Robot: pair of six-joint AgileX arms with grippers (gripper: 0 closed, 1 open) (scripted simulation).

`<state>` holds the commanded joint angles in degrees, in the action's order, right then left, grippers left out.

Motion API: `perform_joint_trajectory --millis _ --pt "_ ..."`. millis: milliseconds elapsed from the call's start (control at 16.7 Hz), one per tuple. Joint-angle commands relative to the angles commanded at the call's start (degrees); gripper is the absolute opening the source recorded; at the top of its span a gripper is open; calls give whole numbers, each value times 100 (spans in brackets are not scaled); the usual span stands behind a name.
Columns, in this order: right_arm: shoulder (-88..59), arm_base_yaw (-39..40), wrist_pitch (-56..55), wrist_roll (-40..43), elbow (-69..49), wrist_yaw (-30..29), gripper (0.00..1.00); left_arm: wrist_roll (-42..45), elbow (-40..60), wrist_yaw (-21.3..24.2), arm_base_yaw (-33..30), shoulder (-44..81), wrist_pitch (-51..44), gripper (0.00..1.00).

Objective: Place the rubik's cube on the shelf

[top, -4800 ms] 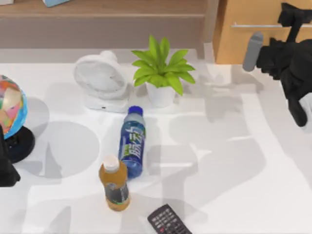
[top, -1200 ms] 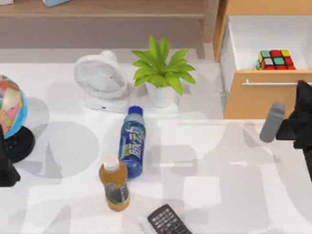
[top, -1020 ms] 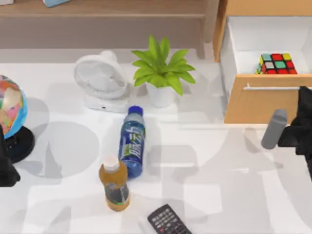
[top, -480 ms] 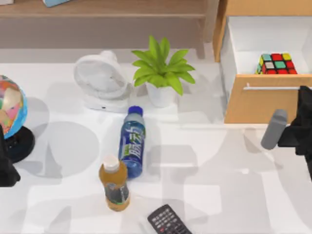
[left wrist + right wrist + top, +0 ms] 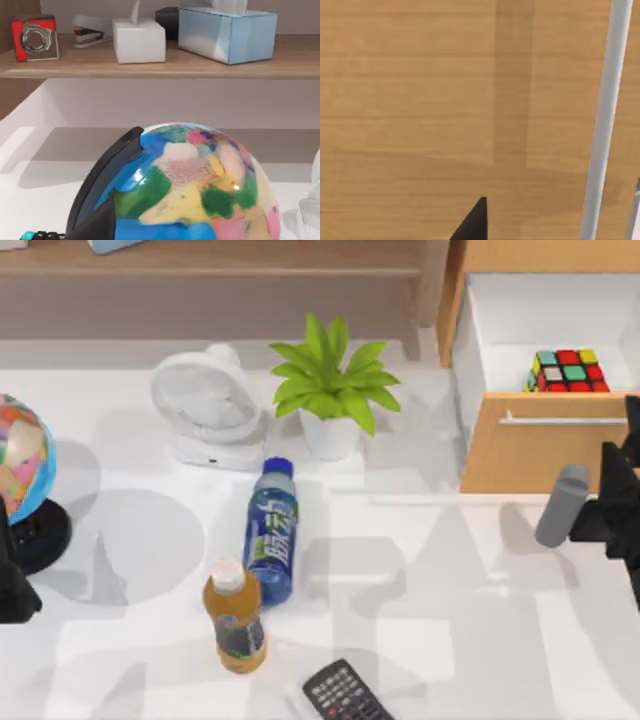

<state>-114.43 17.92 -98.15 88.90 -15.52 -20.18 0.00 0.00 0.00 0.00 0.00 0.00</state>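
Observation:
The rubik's cube (image 5: 566,371) lies inside the open drawer (image 5: 540,445) of the orange-wood cabinet at the back right. The shelf (image 5: 220,258) is a long light-brown board along the back left, also seen in the left wrist view (image 5: 165,64). My right gripper (image 5: 625,440) hovers at the top view's right edge, just in front of the drawer's silver handle (image 5: 565,420). It looks open and holds nothing. In the right wrist view one dark fingertip (image 5: 470,225) faces the drawer front, with the handle (image 5: 605,120) off to one side. My left gripper (image 5: 12,585) is parked at the left edge.
On the table stand a globe (image 5: 22,460), a white fan (image 5: 208,400), a potted plant (image 5: 330,390), a blue bottle lying down (image 5: 271,530), an orange bottle (image 5: 234,618) and a remote (image 5: 345,695). A tissue box (image 5: 227,27) and small items occupy the shelf.
The drawer went from closed to pulled out, uncovering the cube. Over the last half second the drawer stayed still and my right gripper let go of the handle.

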Motion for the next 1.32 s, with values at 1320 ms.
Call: perform_joint_trajectory --millis 1320 --pt "-169 216 -172 -94 382 -148 100 0 0 0 0 0 0 100"
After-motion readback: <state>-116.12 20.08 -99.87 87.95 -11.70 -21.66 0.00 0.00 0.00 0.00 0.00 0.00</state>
